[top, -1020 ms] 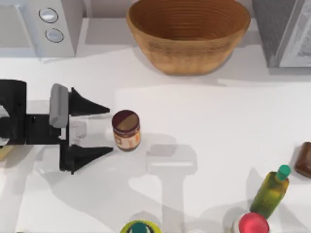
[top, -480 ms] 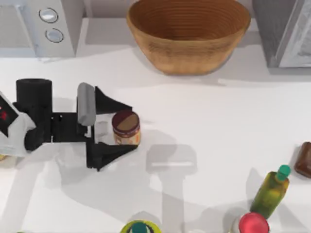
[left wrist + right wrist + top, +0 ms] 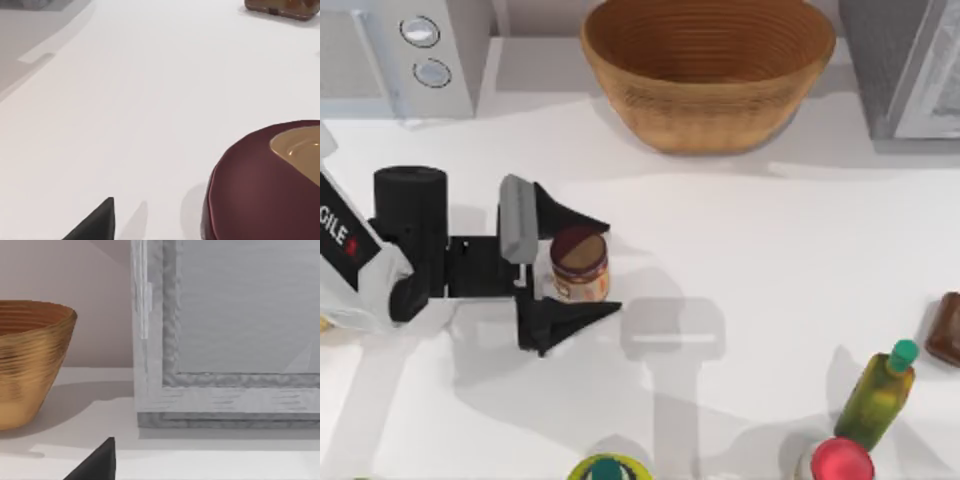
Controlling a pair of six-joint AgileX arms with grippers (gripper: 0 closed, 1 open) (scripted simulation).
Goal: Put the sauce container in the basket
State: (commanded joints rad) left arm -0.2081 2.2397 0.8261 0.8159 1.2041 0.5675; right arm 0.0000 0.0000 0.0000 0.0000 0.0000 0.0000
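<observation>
The sauce container [image 3: 580,265] is a squat jar with a maroon lid and an orange and white label, standing upright left of the table's centre. My left gripper [image 3: 614,267] is open, with one finger on each side of the jar and gaps showing between them. In the left wrist view the jar's lid [image 3: 265,185] is close up. The wicker basket [image 3: 708,70] stands at the back centre, well apart from the jar. My right arm is parked, and its wrist view faces the grey appliance, with the basket at the left edge.
A white appliance with two knobs [image 3: 410,50] stands at the back left, and a grey appliance [image 3: 910,60] at the back right. A yellow-green bottle [image 3: 878,395], a red-lidded container [image 3: 840,462] and a brown block [image 3: 947,328] sit front right. A yellow-green object [image 3: 608,468] pokes in at the front edge.
My left arm has slid to the right. Its open fingers, which stopped short of the jar, now reach along both of its sides. The jar has not moved.
</observation>
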